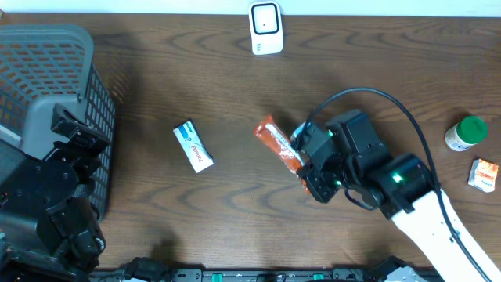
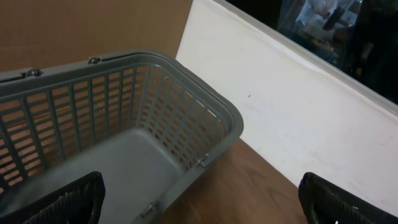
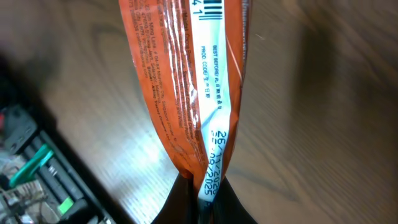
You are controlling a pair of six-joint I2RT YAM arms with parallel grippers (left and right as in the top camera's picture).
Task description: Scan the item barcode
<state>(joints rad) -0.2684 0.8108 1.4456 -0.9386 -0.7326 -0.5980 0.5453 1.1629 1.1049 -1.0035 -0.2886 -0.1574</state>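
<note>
You have the orange packet in hand. Your right gripper is pressed together on the packet's crimped end, pinching it, as the right wrist view shows plainly. From above, the packet stretches away from that gripper toward the upper left, near the middle of the worktop. It is lifted off the wood. The barcode sits on the white seam strip and faces your wrist camera, though the top edge of that view cuts most of it off.

The scanner, a small white unit, stands at the far edge of the worktop, well apart from the packet. So I judge the grasp done and the scan not yet made. You have to carry the packet across to the scanner and turn the barcode side toward its window.

Your left gripper is spread wide and holds nothing, hanging over the grey basket at the left side.

A white and blue box, a green-capped bottle and a small orange-and-white pack lie untouched. Whether they also need scanning, I cannot say.
</note>
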